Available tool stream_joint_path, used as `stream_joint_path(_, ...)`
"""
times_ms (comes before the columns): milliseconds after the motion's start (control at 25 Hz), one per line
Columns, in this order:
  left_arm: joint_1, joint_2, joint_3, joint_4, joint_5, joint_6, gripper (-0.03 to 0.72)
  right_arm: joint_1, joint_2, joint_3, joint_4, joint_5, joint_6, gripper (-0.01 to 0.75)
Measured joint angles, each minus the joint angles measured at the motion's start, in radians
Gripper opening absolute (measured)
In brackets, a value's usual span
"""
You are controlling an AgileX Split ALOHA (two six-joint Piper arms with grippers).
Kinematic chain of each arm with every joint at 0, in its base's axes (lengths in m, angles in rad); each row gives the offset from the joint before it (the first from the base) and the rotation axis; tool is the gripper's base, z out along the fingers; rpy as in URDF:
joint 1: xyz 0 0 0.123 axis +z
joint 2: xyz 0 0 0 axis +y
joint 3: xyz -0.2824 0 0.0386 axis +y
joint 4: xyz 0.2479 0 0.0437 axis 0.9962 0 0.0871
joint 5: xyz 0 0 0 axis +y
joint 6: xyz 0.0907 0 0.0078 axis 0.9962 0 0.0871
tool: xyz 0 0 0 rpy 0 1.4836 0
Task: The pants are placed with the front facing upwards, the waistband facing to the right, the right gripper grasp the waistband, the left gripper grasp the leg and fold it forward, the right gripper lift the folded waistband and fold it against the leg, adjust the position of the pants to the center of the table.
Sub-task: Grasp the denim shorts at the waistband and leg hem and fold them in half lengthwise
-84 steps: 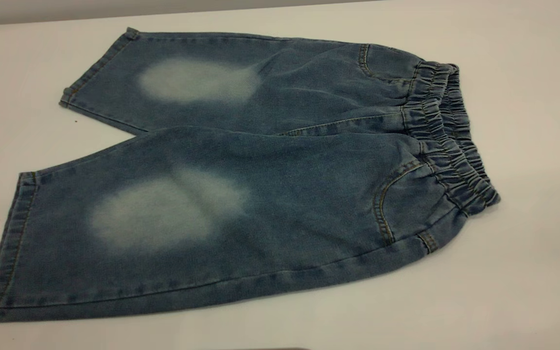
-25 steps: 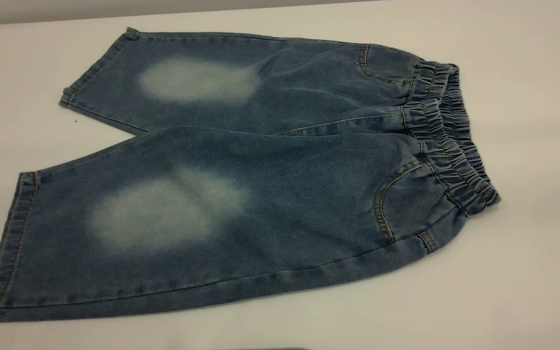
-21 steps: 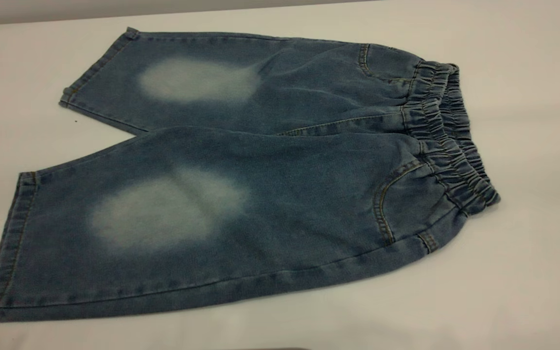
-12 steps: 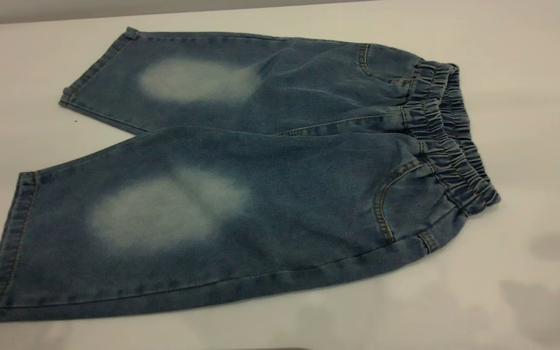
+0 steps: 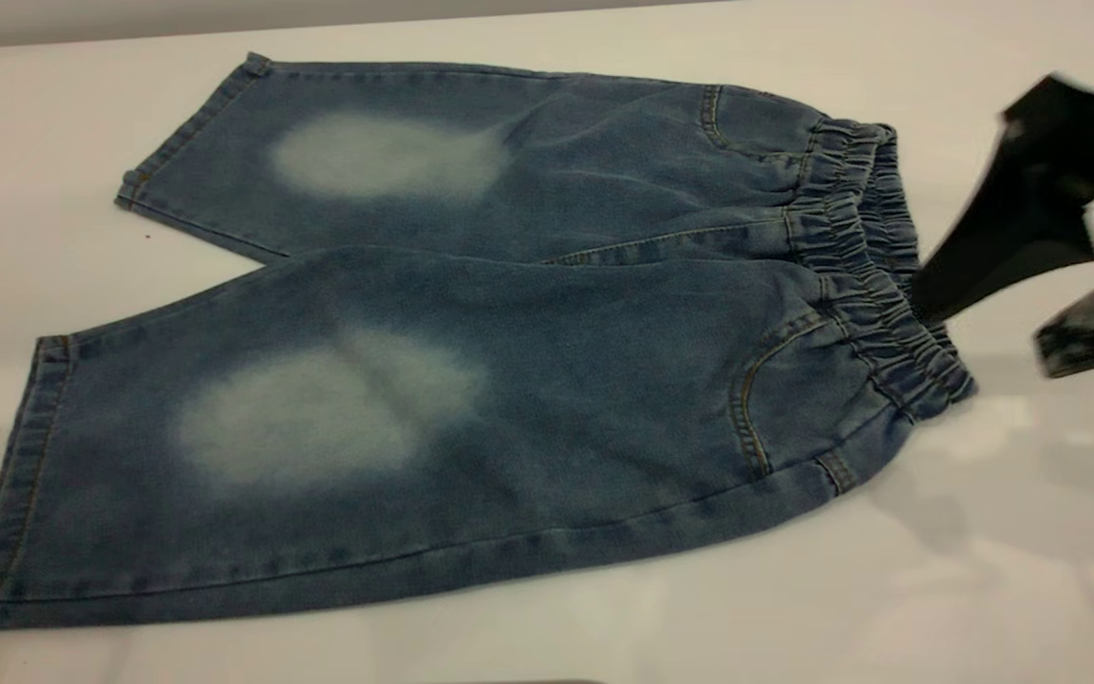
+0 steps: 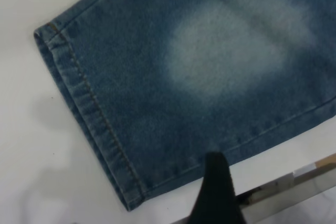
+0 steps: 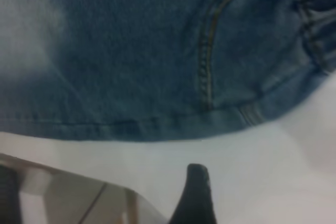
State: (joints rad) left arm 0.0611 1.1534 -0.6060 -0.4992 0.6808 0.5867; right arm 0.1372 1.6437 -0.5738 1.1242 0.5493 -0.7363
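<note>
1. Flat on the white counter (image 5: 1031,570) lie the pants (image 5: 547,313), front side up, with both legs spread toward the exterior view's left and nothing folded yet.
2. The waistband (image 5: 875,275), gathered and ruched, runs along the pants' right end in that view.
3. The near leg (image 5: 253,446) fills the lower left of the exterior view, with a pale faded oval at its middle and a stitched hem at its far left end; the other leg lies beyond it, angled slightly away.
4. The right gripper (image 5: 1008,318) enters from the exterior view's right edge, black and motion-blurred, just beside the waistband; one of its fingers (image 5: 974,261) points down at the band's outer edge, the other is farther right, so the two are clearly apart and hold nothing.
5. The left gripper does not show in the exterior view; in the left wrist view only one dark fingertip (image 6: 215,192) appears, above the counter just off the near leg's side seam and close to the hem corner, and I cannot tell whether its fingers are apart or together.
6. The right wrist view shows the curved front pocket stitching (image 7: 207,61) and the lower seam of the pants, with white counter below them.
</note>
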Motion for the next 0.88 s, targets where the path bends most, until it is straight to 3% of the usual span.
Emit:
stream_joint_path(360,-0.126,0.019,-0.002,-0.002,-0.078,0.007,0.496,-0.007,0.221,-0.064,0.168,0.022,-0.192,0.542)
stream_joint_path(880,-0.132,0.019,-0.002,-0.003,-0.079,0.007,0.496,-0.065,0.351,-0.093,0.225,-0.004,-0.288,0.542)
